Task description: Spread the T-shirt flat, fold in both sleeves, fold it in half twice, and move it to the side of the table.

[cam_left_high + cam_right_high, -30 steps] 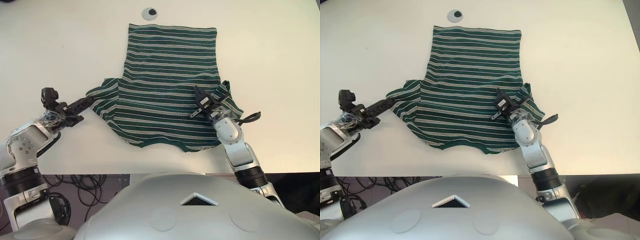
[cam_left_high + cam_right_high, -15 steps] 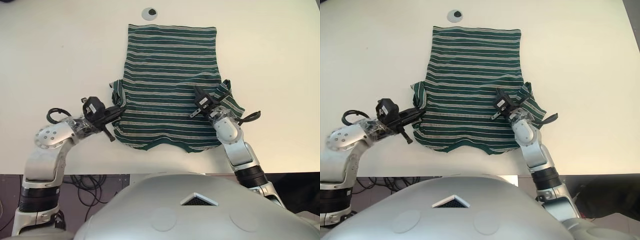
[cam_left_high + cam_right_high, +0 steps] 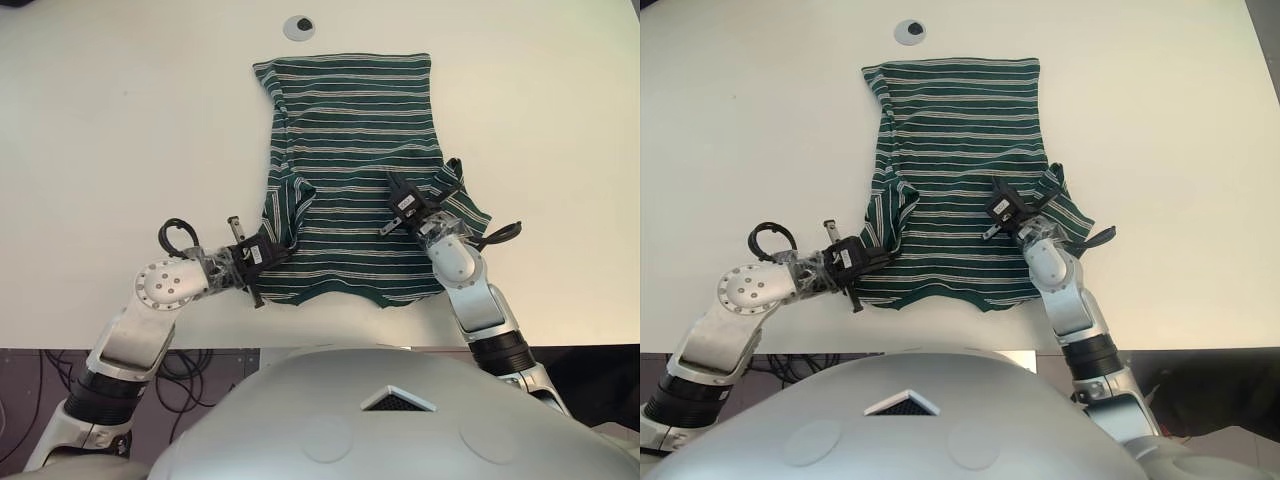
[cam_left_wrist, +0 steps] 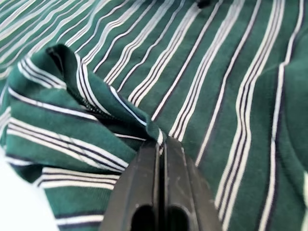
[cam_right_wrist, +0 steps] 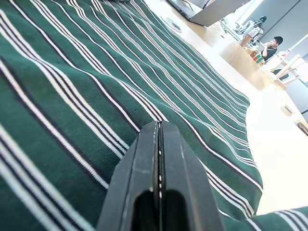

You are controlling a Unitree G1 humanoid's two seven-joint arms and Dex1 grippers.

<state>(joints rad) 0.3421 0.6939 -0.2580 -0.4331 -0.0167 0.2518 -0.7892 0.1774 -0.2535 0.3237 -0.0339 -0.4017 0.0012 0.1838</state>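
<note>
A green T-shirt (image 3: 350, 130) with white stripes lies on the white table (image 3: 120, 130), hem at the far end. Its left sleeve (image 3: 282, 205) is folded in over the body, and the left side edge curls inward with it. My left gripper (image 3: 272, 246) sits at the near left of the shirt, shut on a fold of that sleeve (image 4: 96, 103), fingers (image 4: 144, 166) pinched together. My right gripper (image 3: 395, 190) rests shut on the shirt body beside the right sleeve (image 3: 468, 208), which still juts outward. Its closed fingers (image 5: 144, 144) lie on the striped cloth.
A small grey round disc (image 3: 298, 27) is set in the table just beyond the hem. Bare tabletop stretches wide to the left and to the right (image 3: 560, 130) of the shirt. The table's near edge runs just behind both wrists.
My left gripper has swung right from out on the table, pulling the left sleeve over the shirt body and curling the left edge inward. The right arm has stayed put.
</note>
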